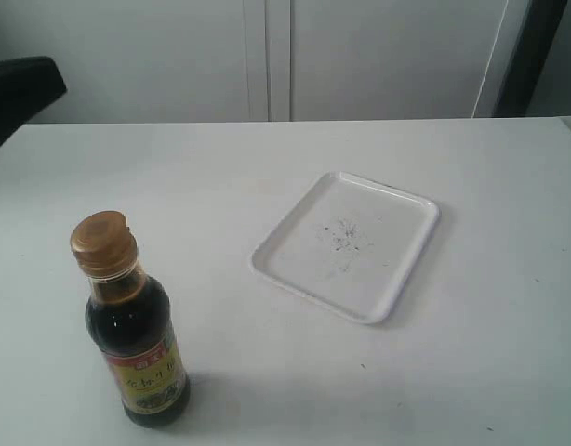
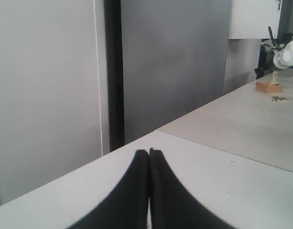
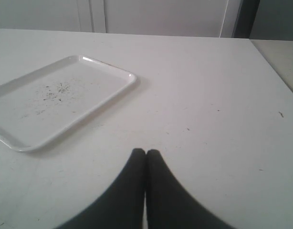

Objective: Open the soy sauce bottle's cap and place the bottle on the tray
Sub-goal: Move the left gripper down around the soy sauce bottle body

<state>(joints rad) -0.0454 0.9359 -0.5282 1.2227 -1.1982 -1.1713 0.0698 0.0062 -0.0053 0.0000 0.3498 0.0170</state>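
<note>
The soy sauce bottle stands upright on the white table at the front left, dark liquid inside and a yellow and red label low on it. Its golden-bronze cap sits closed on the neck. The white tray lies flat near the middle right, bare but for dark specks, and shows again as the tray in the right wrist view. My left gripper is shut with nothing in it, facing a table corner and grey panels. My right gripper is shut and holds nothing, apart from the tray. Only my left gripper appears in the exterior view.
My black left gripper juts in at the far left edge of the table. White cabinet panels stand behind the table. A second table with a small wooden block and a white device shows in the left wrist view.
</note>
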